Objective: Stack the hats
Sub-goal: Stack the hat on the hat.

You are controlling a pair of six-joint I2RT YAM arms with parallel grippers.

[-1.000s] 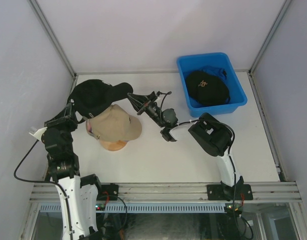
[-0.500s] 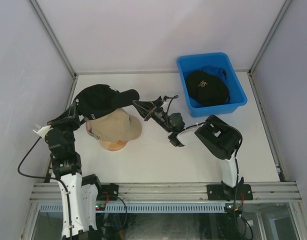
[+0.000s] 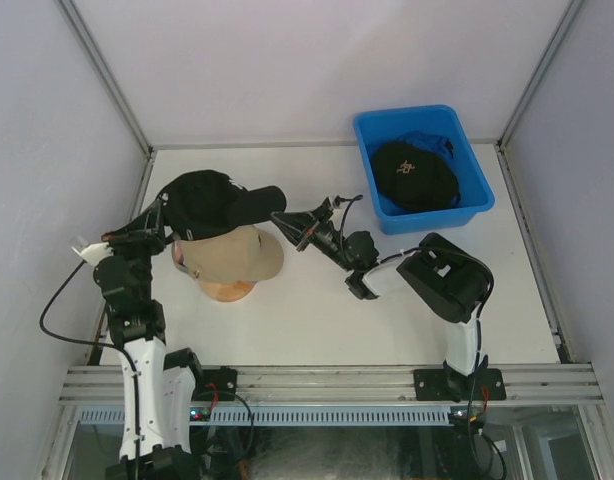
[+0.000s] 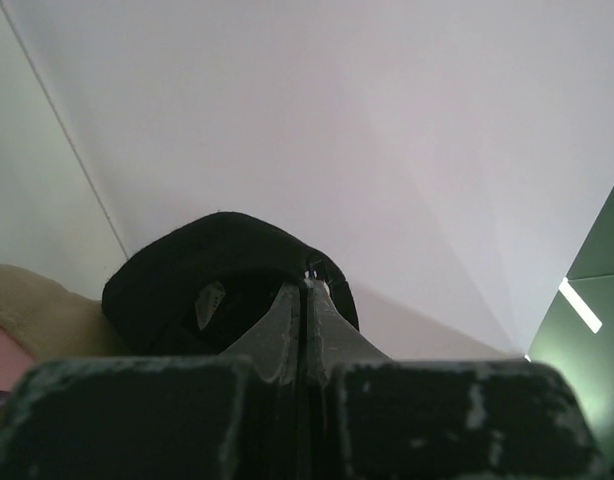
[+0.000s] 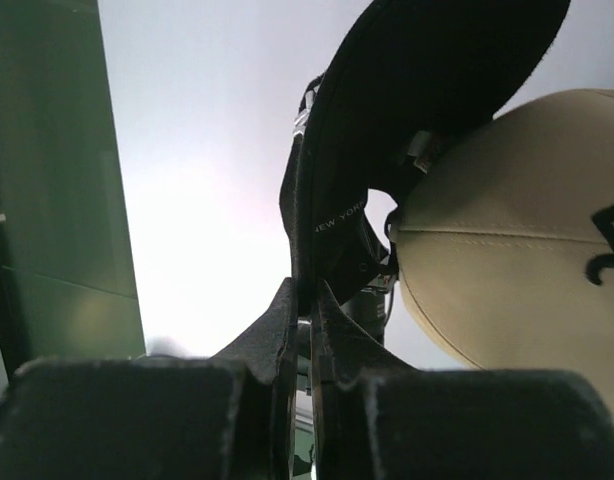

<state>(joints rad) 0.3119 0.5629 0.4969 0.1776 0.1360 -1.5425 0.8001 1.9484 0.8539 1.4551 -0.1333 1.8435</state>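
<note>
black cap (image 3: 209, 198) hangs just over the far side of the tan cap (image 3: 237, 250), brim (image 3: 257, 203) pointing out to the right of it, and both arms are on it: left gripper (image 3: 167, 212) clenched on the rear rim at the tan cap's left, right gripper (image 3: 280, 217) pinching the brim edge at the tan cap's right. the tan cap sits on the wooden head-form (image 3: 227, 290). well off to the tan cap's right, the blue bin (image 3: 427, 113) holds a second black cap (image 3: 415, 175)
</note>
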